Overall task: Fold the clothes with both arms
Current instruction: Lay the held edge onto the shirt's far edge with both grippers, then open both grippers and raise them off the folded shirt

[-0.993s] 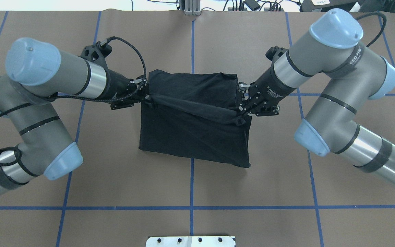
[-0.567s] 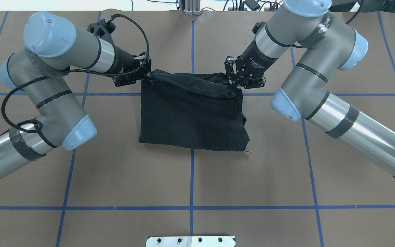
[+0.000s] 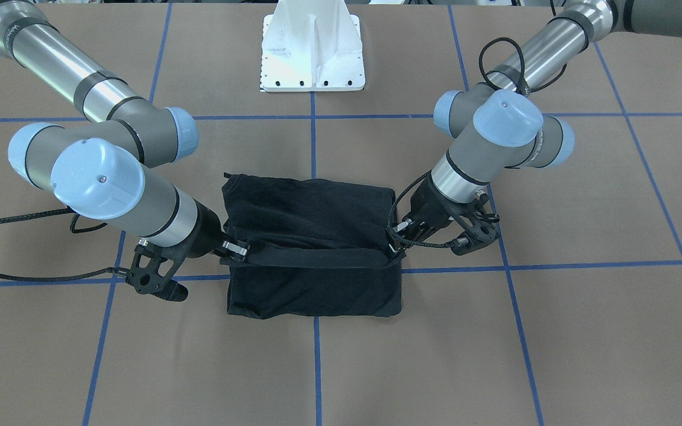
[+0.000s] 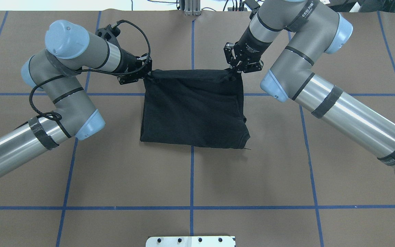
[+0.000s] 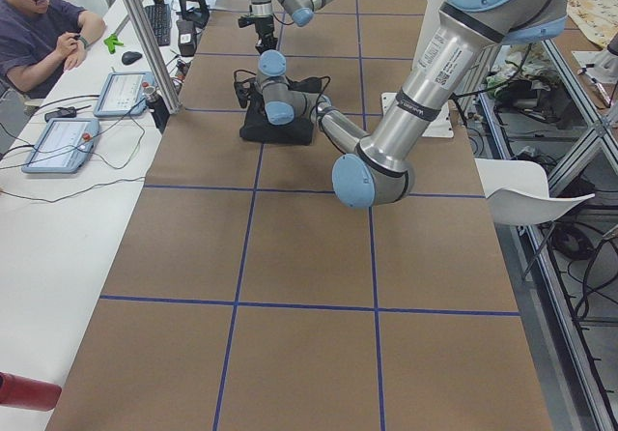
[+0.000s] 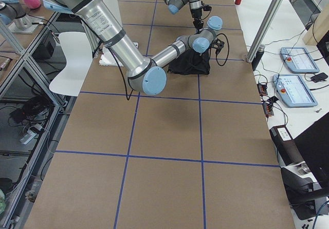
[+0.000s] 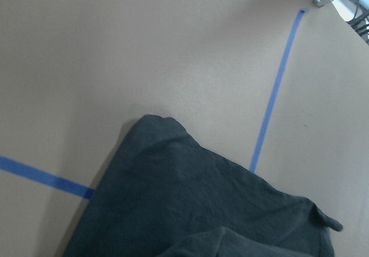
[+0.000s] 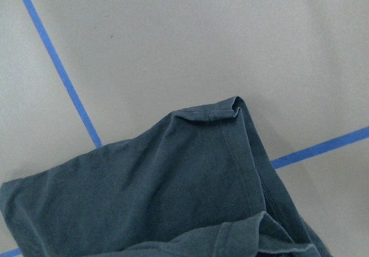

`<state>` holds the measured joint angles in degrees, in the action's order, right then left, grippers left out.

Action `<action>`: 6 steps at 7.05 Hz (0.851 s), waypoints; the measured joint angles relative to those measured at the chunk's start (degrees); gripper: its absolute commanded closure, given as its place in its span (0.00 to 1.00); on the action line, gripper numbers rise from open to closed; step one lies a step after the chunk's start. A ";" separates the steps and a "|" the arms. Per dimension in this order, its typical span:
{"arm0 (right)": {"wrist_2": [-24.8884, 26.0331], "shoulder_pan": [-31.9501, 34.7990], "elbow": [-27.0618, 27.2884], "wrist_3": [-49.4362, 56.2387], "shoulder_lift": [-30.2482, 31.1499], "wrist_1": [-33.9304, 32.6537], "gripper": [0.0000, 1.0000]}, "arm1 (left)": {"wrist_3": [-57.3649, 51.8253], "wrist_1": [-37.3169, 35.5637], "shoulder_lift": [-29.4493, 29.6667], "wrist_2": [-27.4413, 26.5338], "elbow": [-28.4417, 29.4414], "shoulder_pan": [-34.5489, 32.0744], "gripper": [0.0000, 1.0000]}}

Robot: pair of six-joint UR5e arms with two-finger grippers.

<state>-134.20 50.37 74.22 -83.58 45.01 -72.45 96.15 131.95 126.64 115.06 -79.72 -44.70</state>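
On the brown table (image 4: 115, 171), the left end effector (image 4: 146, 73) and right end effector (image 4: 234, 69) are gripping far corners of the black T-shirt (image 4: 194, 109).

- I am reading the white letters "EED" on the black band (image 4: 308, 10) wrapped round the upper joint of the silver-grey tubular right arm (image 4: 338, 103) in the overhead view. The characters after them are too small for me to make out.
- I am seeing lines of white print on that arm's black cylindrical wrist housing (image 4: 252, 44), but I am not managing to read them.
- I am looking at the grey-framed touch panels (image 6: 295, 90) on the white side bench, and their screens are too small to read.
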 measured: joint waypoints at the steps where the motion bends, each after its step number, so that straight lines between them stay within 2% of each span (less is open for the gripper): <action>1: 0.84 0.04 -2.58 0.17 -0.87 1.50 1.00 | 0.00 0.58 0.10 -0.06 0.83 -0.45 1.00; 2: 1.71 0.06 -5.66 0.21 -1.28 4.52 1.00 | 0.02 1.31 0.23 -0.11 1.61 -0.92 1.00; 4: 2.49 0.17 -8.30 0.10 -1.56 7.28 1.00 | 0.22 3.54 0.97 -0.24 4.12 -1.22 1.00; 5: 2.53 0.20 -8.54 0.04 -1.77 7.55 0.79 | 0.35 4.07 1.75 -0.26 5.09 -1.25 1.00; 6: 2.54 0.19 -8.62 0.03 -1.94 7.64 0.01 | 0.61 4.23 2.79 -0.29 5.73 -1.29 0.02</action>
<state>-131.66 50.56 65.60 -83.55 43.07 -64.81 96.77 136.18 129.43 114.76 -73.99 -46.00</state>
